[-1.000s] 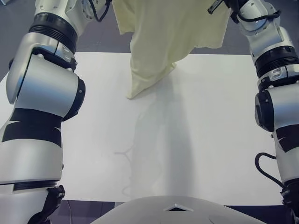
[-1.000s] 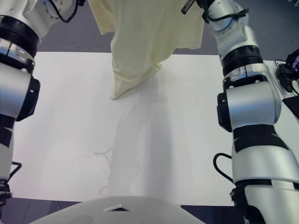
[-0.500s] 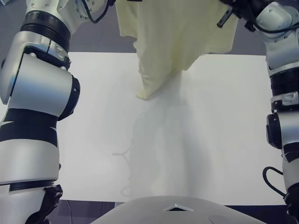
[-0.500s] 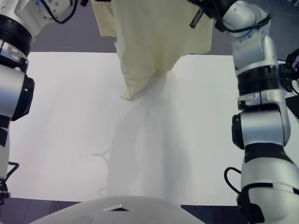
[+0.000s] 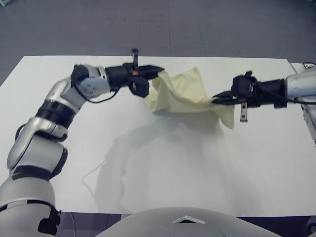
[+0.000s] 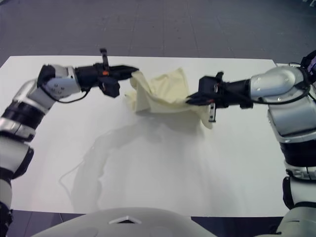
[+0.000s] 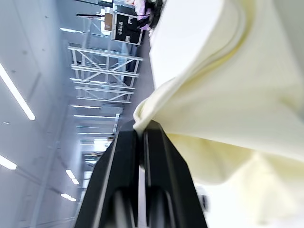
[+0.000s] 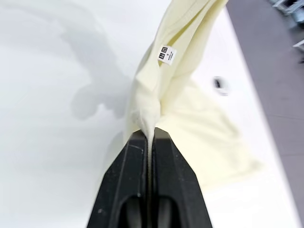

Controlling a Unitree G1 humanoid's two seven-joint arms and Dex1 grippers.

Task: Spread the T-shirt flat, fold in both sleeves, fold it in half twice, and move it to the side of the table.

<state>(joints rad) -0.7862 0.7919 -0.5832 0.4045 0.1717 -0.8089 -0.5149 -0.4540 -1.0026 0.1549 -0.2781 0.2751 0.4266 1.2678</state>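
Left eye view shows the white worktop (image 5: 173, 168) spreading wide below both arms, with the pale yellow T-shirt (image 5: 185, 91) on its far half, roughly midway between left and right. The shirt is bunched, not flat. It is slung between the two hands as a sagging band, and its lower folds seem to touch the surface, though the contact cannot be seen for certain.

The band's long axis runs left to right with a slight slant. The left end is held a little farther away and the right end a little nearer. A loose flap hangs down just past the right hand.

The left hand (image 5: 159, 72) comes in from the left and is clenched on the shirt's left edge. In the left wrist view, cloth is pinched between its dark fingers (image 7: 161, 156). The right hand (image 5: 217, 98) comes in from the right and grasps the opposite edge. The right wrist view shows a fold squeezed between its closed fingers (image 8: 135, 161), with a small label (image 8: 166, 54) farther along the fabric.

Each hand holds its own end, and the right is the nearer one. Spreading probably calls for drawing the hands apart along that left-right line and laying the slack toward the far side.
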